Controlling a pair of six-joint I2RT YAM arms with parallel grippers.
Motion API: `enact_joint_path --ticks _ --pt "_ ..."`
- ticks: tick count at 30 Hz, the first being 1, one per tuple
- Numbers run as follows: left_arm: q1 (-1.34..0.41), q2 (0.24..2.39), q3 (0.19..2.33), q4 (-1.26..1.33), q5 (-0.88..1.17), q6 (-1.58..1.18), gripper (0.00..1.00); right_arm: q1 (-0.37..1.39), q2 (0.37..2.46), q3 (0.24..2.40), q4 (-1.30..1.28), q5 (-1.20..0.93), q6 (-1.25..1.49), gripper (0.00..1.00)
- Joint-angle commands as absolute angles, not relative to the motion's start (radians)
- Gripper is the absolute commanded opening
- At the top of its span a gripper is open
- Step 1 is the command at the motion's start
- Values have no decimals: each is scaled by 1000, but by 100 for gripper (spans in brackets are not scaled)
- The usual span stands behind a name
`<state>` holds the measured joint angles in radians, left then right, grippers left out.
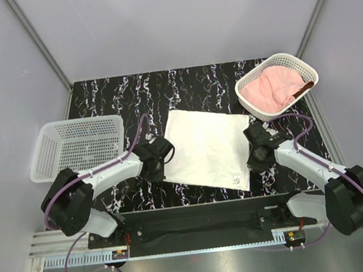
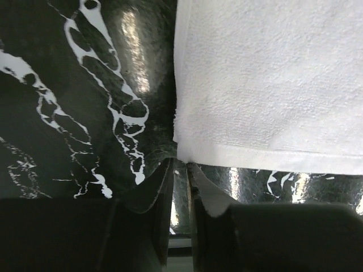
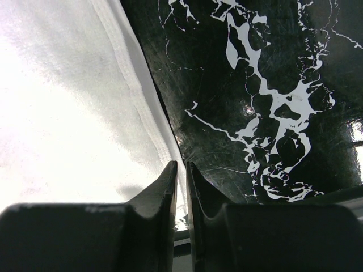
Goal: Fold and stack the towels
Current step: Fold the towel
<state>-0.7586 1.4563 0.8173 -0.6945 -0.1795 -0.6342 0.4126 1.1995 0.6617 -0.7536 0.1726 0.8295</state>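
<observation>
A white towel (image 1: 205, 146) lies spread flat in the middle of the table. My left gripper (image 1: 161, 172) is at its near left corner, and in the left wrist view the jaws (image 2: 180, 163) stand nearly together with that corner of the white towel (image 2: 266, 85) just beyond their tips. At the towel's right edge, my right gripper (image 1: 253, 164) (image 3: 181, 164) is shut on the hem of the white towel (image 3: 68, 113). A pale pink towel (image 1: 265, 90) lies crumpled in the back right basket, with a strip of rust-brown towel (image 1: 304, 88) showing beside it.
A white mesh basket (image 1: 81, 122) with nothing in it stands at the left, just behind my left arm. The other white mesh basket (image 1: 251, 103) stands at the back right corner. The tabletop is black marble (image 1: 124, 96), walled on three sides.
</observation>
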Motion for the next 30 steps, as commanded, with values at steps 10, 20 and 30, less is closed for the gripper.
enact_joint_path --ticks 10,20,30 --pt "-761 1439 930 -784 -419 -684 31 416 1155 664 -744 195 824 19" --pt "-762 1400 900 -634 -183 -624 36 416 1183 693 -729 134 813 19" --pt "-762 1480 827 -531 -60 -709 35 416 1261 646 -712 142 867 19"
